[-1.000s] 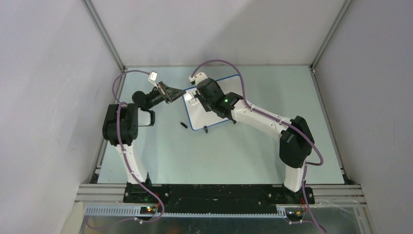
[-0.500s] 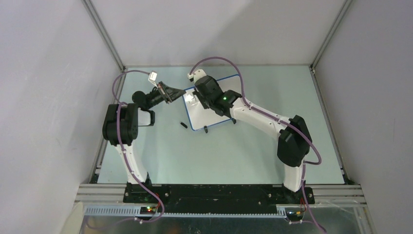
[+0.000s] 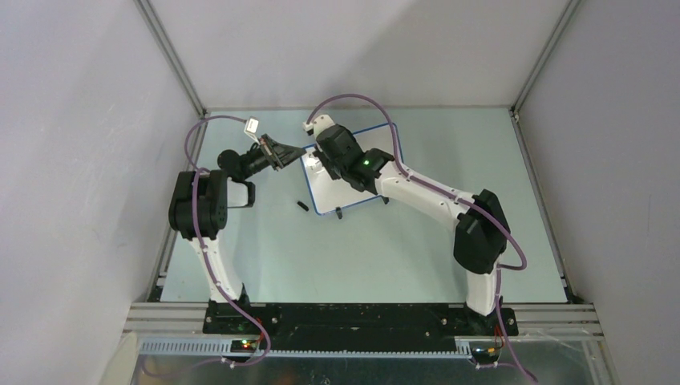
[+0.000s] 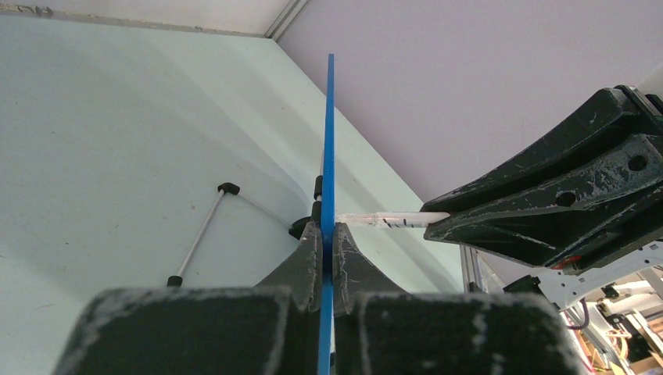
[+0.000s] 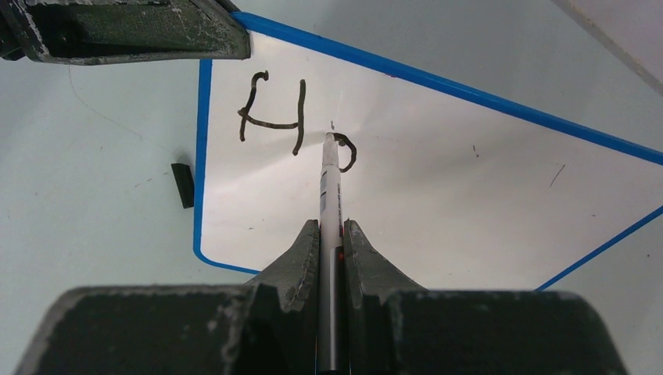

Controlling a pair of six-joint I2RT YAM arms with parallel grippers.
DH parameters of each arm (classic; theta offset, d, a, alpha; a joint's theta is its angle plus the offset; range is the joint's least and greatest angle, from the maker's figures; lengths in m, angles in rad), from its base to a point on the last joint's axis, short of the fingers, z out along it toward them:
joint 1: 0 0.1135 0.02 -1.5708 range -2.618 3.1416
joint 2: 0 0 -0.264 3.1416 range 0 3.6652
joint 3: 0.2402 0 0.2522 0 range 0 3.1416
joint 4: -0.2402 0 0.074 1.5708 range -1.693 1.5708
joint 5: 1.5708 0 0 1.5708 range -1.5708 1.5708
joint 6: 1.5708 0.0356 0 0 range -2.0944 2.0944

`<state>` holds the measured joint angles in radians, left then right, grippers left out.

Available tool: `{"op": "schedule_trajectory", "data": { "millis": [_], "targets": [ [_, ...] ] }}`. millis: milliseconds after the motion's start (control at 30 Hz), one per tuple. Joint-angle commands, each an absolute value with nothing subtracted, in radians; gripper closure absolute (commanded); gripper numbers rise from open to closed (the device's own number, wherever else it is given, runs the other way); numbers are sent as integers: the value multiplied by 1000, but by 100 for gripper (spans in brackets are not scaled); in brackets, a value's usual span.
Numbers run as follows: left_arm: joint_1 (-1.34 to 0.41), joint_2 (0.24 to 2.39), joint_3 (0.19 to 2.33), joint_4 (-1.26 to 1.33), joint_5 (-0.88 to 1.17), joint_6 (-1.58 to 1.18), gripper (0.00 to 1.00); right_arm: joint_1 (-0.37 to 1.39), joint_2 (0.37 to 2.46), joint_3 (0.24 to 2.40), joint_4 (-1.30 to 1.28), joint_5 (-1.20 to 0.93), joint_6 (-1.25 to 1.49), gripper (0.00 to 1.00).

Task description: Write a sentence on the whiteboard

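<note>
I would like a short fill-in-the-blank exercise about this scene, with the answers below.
The left gripper is shut on the ___ frame of the small glossy white whiteboard.
The right gripper holds a slim black-and-white marker pen, tip at the unfinished ___ letter.
The one finished black letter is ___.
Answers: blue; second; H.

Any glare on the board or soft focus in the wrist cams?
Right wrist: soft sheen on the whiteboard around the marker tip, strokes legible; right gripper base blurred. Left wrist: left gripper base blurred, board edge sharp. Top external: small bright patch on the board.
</note>
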<state>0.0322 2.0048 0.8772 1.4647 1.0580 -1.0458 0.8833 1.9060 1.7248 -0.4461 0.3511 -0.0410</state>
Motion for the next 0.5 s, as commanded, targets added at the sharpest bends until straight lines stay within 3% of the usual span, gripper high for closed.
{"op": "schedule_trajectory", "data": {
  "millis": [0,467],
  "targets": [
    [29,2002,891,1527,1080,-1043,100,887,1918,1751,-457,347,-48,100],
    [29,2002,893,1527,1080,-1043,100,888,1786,1686,-368,291,-46,100]
  ]
}}
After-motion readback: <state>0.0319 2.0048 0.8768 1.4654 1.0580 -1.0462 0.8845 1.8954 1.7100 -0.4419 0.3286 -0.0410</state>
